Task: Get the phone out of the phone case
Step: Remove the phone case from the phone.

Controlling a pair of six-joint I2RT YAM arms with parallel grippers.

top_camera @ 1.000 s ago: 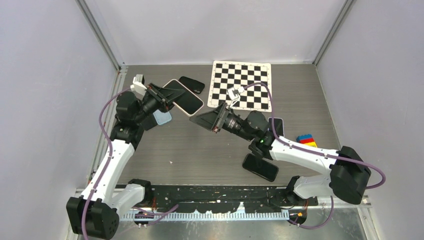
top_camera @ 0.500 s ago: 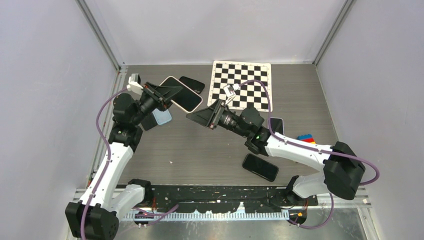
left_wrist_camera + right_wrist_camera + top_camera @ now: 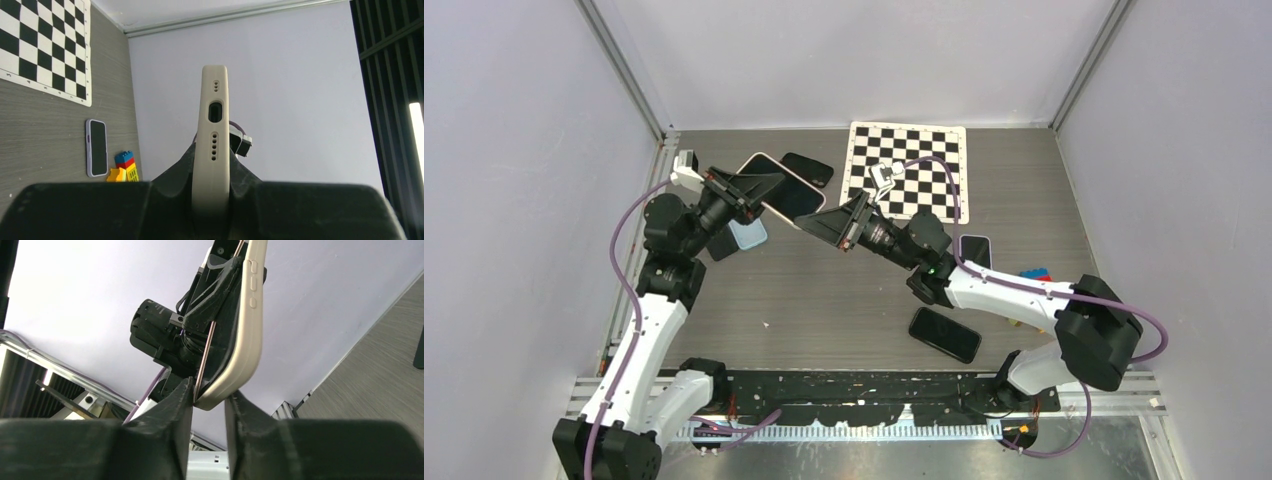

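**Colours around the held phone**

We see a cream-beige phone case (image 3: pixel 214 135) on a phone (image 3: pixel 792 198) with a black screen and a pinkish rim. At the upper centre, the chessboard (image 3: pixel 906 170) is checked black and white. The table (image 3: pixel 824 300) is grey with fine streaks. The toy bricks (image 3: pixel 124 165) are blue, red and yellow. The cables (image 3: pixel 616 245) are purple and the walls (image 3: pixel 864 60) are pale lilac.

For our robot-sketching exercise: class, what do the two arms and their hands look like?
The left arm and right arm have white links with black joints; a purple cable loops along each. The left hand and right hand are black wedges.
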